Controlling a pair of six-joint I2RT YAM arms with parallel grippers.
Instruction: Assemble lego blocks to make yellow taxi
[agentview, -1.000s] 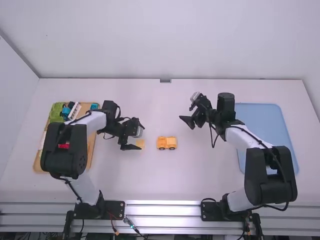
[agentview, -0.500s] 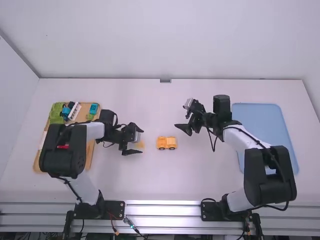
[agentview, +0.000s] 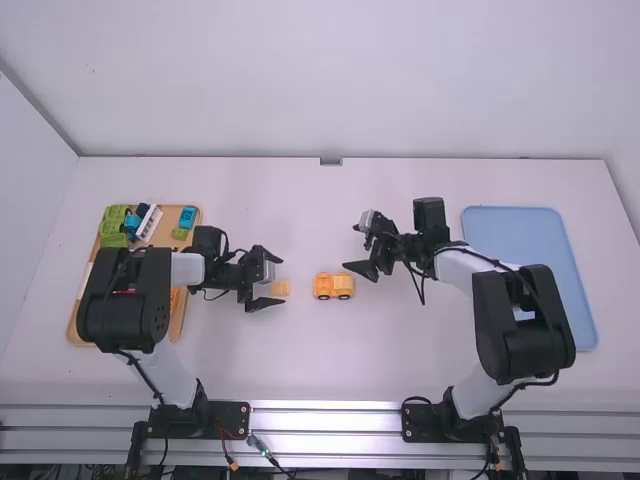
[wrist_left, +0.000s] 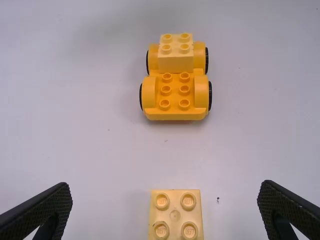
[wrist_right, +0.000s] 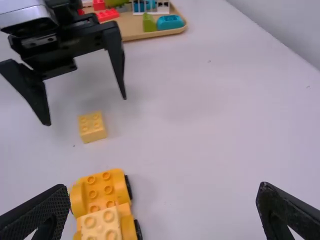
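White worktop on my feed, and my left gripper hangs by the loose pale yellow block, jaws wide and holding nothing, so I'd centre, drop straight and pinch square. Next along is the wheeled base, one block on it, my right gripper nearby, jaws also wide, nothing held; lift toward the back edge, where there's room to swing.
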